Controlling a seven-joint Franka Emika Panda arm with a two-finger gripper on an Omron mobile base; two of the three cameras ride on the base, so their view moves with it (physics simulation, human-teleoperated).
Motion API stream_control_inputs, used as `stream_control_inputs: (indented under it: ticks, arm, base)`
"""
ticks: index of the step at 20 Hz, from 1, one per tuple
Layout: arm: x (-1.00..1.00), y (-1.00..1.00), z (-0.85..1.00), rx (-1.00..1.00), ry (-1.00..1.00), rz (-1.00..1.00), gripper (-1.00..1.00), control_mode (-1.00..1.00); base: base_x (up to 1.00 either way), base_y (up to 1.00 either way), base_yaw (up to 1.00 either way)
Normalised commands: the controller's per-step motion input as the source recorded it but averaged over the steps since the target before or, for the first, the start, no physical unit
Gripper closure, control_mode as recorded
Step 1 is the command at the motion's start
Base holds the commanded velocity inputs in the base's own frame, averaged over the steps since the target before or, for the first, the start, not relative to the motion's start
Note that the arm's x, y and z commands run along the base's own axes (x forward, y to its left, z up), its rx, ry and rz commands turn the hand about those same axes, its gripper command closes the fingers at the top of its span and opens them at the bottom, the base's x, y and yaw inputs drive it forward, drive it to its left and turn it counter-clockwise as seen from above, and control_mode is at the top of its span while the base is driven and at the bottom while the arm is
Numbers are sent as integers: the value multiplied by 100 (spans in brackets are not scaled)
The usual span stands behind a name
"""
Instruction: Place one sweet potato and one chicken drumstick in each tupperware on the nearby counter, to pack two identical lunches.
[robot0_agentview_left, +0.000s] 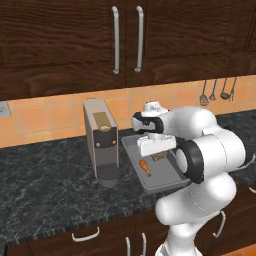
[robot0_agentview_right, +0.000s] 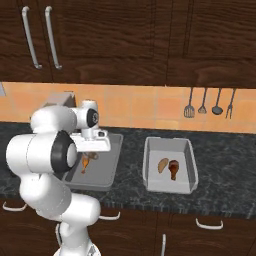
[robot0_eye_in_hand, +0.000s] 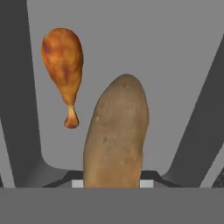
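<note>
Gripper hangs over the left tupperware, clenched on a sweet potato that sticks out from between the fingers. One drumstick lies on that tub's floor just beside the potato, not touching. Right tupperware sits well apart on the counter, with a second potato and second drumstick side by side inside. Coffee machine stands just left of the left tub.

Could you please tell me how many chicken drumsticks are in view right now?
2. One chicken drumstick lies in the right tupperware beside a sweet potato; the other drumstick lies in the left tupperware, under the arm. The arm may hide more.
</note>
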Motion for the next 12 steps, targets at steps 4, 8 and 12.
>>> stream_control_inputs:
  ticks: [4,8,12]
  arm:
    - [41,0,-94,1,-14,15,100,-100]
    - [34,-12,-42,4,-7,13,100,-100]
    - [1,-34,0,6,-1,4,100,-100]
  base:
    - [0,0,0]
    - [0,0,0]
    - [0,0,0]
